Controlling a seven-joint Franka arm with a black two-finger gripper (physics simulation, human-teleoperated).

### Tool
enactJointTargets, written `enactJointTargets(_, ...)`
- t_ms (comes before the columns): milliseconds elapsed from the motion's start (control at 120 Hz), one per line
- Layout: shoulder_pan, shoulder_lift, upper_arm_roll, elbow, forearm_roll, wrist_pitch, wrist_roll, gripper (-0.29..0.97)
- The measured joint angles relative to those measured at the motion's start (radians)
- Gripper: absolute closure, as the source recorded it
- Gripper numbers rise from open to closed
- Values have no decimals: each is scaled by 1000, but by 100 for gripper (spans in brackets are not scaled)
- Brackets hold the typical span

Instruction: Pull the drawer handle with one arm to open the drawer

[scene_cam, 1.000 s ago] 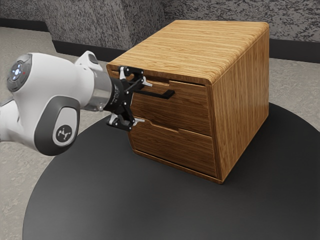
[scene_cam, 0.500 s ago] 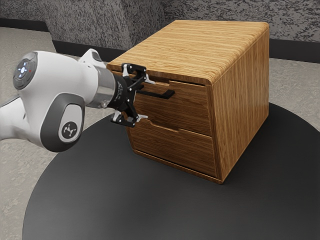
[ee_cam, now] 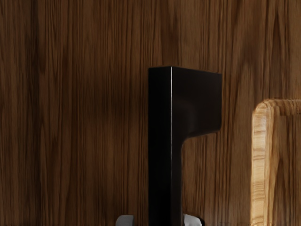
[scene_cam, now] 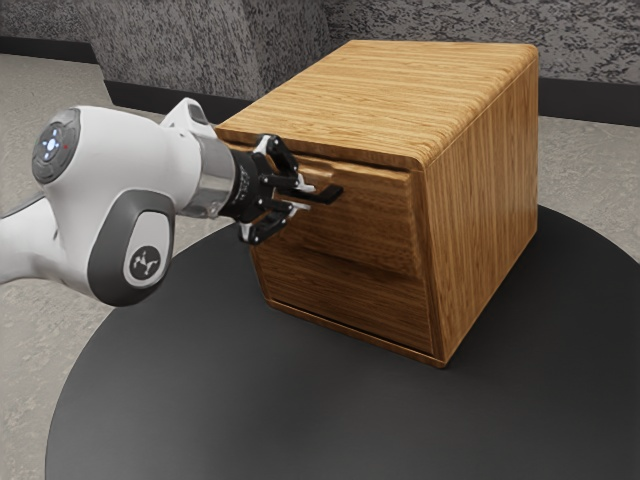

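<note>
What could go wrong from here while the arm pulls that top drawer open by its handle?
1. The gripper seems to hold the handle with just its fingertips either side of the bar, so a hard pull might slip them off.
2. The hold looks nearer the handle's end toward the exterior view's left, so the drawer could skew and bind.
3. The cabinet simply stands on the table; it may slide along instead of the drawer opening.

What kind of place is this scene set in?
Likely a bare simulated test room, not a home: one wooden two-drawer cabinet on a round black table, speckled grey walls with a dark baseboard, and the gripper shut on the drawer handle.
</note>
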Motion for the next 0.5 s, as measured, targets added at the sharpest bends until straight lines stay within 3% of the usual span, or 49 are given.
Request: enactJointTargets(500,-2,-187,-5,-177,2,-3,19,79)
